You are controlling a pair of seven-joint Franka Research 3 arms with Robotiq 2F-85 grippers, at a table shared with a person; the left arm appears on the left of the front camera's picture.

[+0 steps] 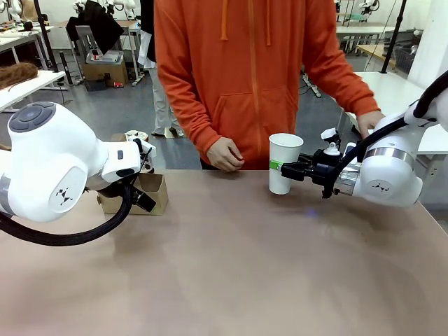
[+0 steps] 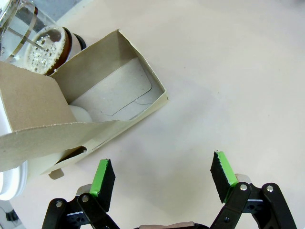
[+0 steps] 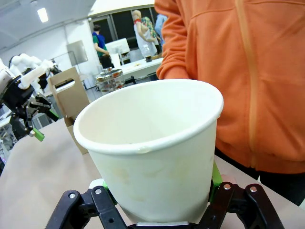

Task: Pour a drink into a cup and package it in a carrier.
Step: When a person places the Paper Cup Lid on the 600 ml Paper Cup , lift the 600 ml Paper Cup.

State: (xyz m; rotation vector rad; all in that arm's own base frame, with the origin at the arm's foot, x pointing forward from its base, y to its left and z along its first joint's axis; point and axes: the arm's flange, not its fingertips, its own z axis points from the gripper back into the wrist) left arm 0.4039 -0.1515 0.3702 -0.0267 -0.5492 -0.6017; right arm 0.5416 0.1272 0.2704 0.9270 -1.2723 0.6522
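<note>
Currently my right gripper [image 1: 281, 168] is clamped on the cup [image 1: 283, 161], with a green pad pressed against each side of its lower half. The cup stands upright near the far edge of the table [image 1: 224, 273], to the right of centre. I cannot tell whether its base touches the surface or hangs just above it. From the right wrist view the cup's mouth is open, its rim round and undented, and the inside looks dry.

My left gripper [image 2: 162, 164] is released, jaws spread wide over bare table and holding nothing. It hangs just beside the carrier [image 2: 95, 57], clear of its nearest edge. The carrier sits at the left side of the table near the far edge. Its tall cardboard tab stands up along one side and its tray is open at the top. Something white and rounded lies in a corner of the tray; I cannot tell what it is.

The pitcher [image 2: 43, 47] stands just behind the carrier's far wall, with brown foamy drink [image 2: 40, 57] showing through the glass.

A person in an orange hooded top stands at the far edge. One hand [image 1: 225, 154] rests there between carrier and cup, nearer the cup. The other hand [image 1: 368, 120] is behind my right arm.

Between the two arms, the middle and near table lie bare and open.
</note>
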